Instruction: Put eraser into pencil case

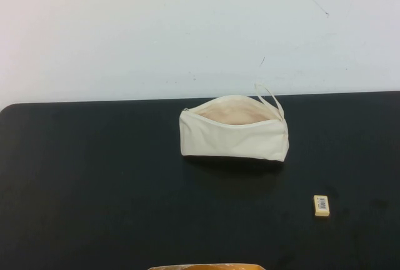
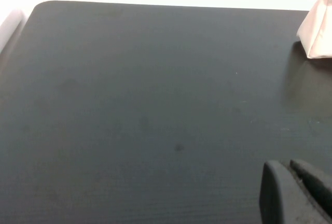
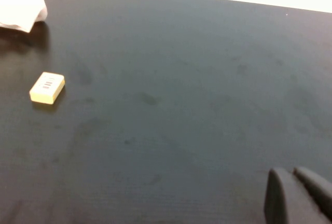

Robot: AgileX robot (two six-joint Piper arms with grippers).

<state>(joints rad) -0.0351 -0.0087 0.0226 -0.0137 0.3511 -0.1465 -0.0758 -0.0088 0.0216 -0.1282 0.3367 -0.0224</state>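
Observation:
The cream-white pencil case (image 1: 234, 137) stands unzipped at the table's middle back, its peach lining showing and a loop strap (image 1: 270, 98) at its right end. The tiny pale yellow eraser (image 1: 321, 205) with a barcode label lies flat on the black table, in front of and right of the case. It also shows in the right wrist view (image 3: 47, 87), with a corner of the case (image 3: 19, 3) beyond it. My right gripper (image 3: 291, 178) is shut and empty, far from the eraser. My left gripper (image 2: 288, 169) is shut and empty over bare table; the case's end (image 2: 317, 27) shows far off. Neither arm shows in the high view.
The black table (image 1: 94, 182) ends at a white wall (image 1: 187, 26) behind the case. An orange-yellow object (image 1: 206, 267) pokes in at the near edge, in the middle.

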